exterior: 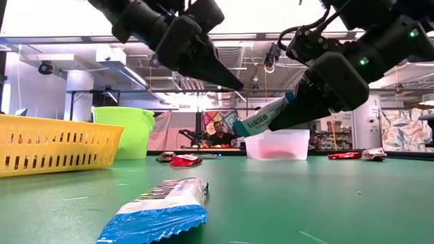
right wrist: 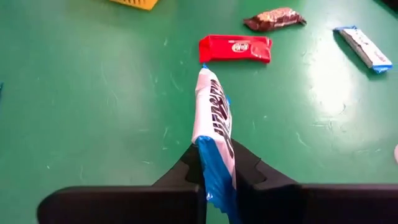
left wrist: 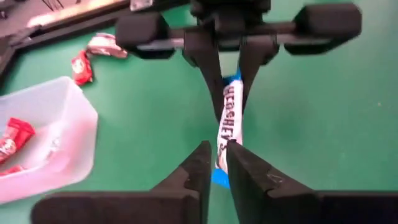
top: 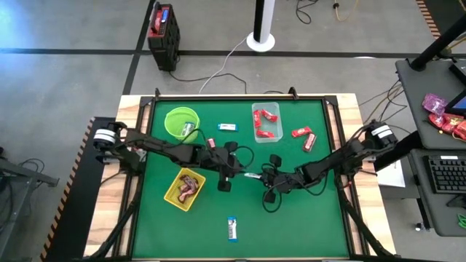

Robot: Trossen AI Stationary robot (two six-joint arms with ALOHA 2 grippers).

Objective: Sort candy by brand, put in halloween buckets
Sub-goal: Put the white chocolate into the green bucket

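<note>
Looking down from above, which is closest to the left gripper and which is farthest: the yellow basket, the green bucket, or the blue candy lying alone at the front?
From the left gripper:
1. Yellow basket, front-left.
2. Blue candy, front edge.
3. Green bucket, back-left; only slightly farther than the candy.

The green counter (top: 291, 211) carries a lime-green bucket (top: 181, 121), a clear tub (top: 266, 121) and a yellow basket (top: 185, 188). Loose on it lie a blue-and-white bar (top: 232, 228) near the front edge, another (top: 228, 126) between bucket and tub, a red bar (top: 212, 143), and two red bars (top: 306, 137) beside the tub.
</note>
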